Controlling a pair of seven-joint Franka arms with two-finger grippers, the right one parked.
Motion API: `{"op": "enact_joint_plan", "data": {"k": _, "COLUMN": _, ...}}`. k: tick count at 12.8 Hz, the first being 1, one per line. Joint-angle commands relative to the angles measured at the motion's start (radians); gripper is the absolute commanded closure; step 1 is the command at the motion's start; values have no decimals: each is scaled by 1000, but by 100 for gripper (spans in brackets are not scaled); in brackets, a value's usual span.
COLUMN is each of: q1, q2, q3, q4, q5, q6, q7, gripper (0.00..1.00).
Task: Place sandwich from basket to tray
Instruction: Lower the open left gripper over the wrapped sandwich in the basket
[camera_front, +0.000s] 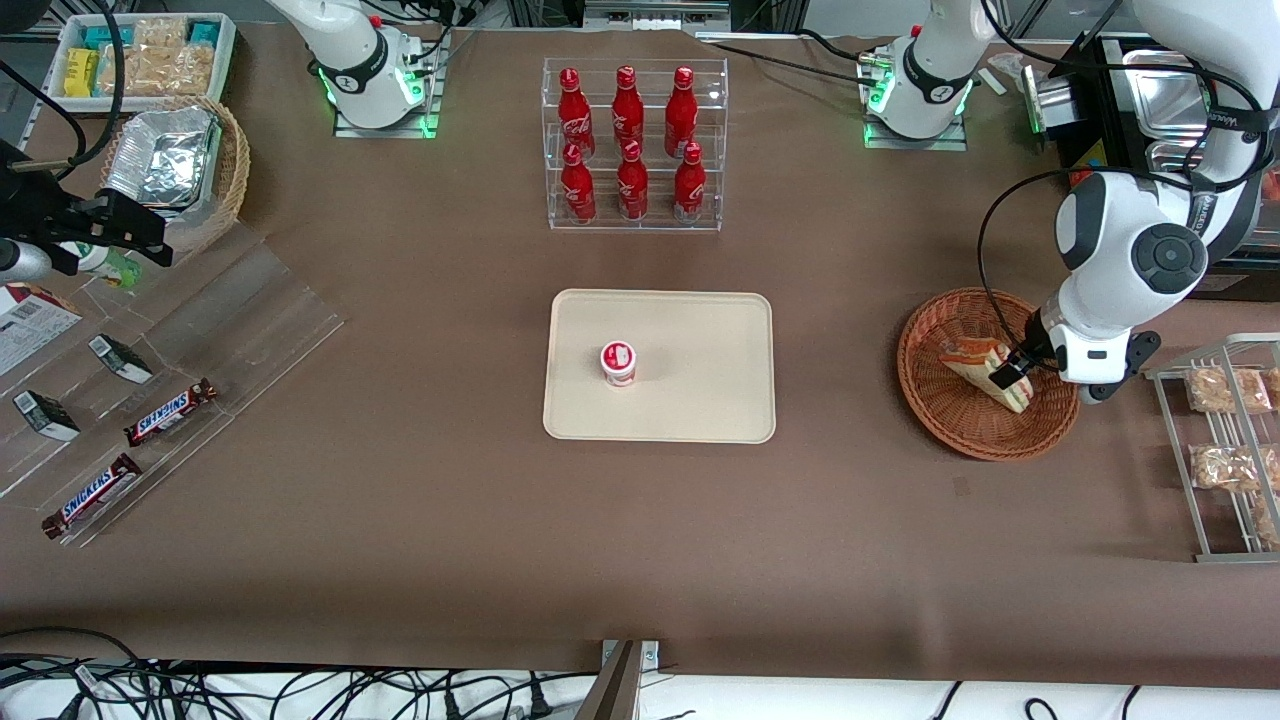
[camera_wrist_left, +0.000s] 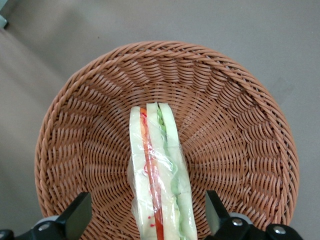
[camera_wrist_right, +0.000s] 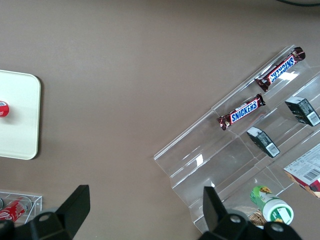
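My hand (camera_front: 1012, 374) hangs low over the basket (camera_wrist_left: 75, 130), fingers (camera_wrist_left: 76, 216) spread wide apart. The sandwich (camera_wrist_left: 159, 175) lies in the basket, between my fingers, touching neither.

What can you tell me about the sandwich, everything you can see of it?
The sandwich is a wedge of pale bread in clear wrap, with red and green filling layers showing along its cut edge. It lies in the reddish-brown woven basket, toward the working arm's end of the table. The gripper is down over it, fingers open on either side, not visibly touching it.
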Motion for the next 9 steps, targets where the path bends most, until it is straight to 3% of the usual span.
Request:
{"op": "enact_joint_plan", "data": {"k": 1, "q1": -4, "q2": -20, "q3": -8, "q4": -30, "q5": 29, "q6": 16, "q7": -84, "gripper": 0}}
{"op": "enact_joint_plan", "data": {"k": 4, "q1": -7, "q2": 12, "q3": -9, "q4": -34, "q5": 29, "q6": 56, "q7": -139, "gripper": 0}}
{"op": "enact_joint_plan", "data": {"k": 9, "q1": -20, "q2": 52, "q3": -12, "q4": -56, "q5": 134, "q6": 93, "q7": -260, "gripper": 0}}
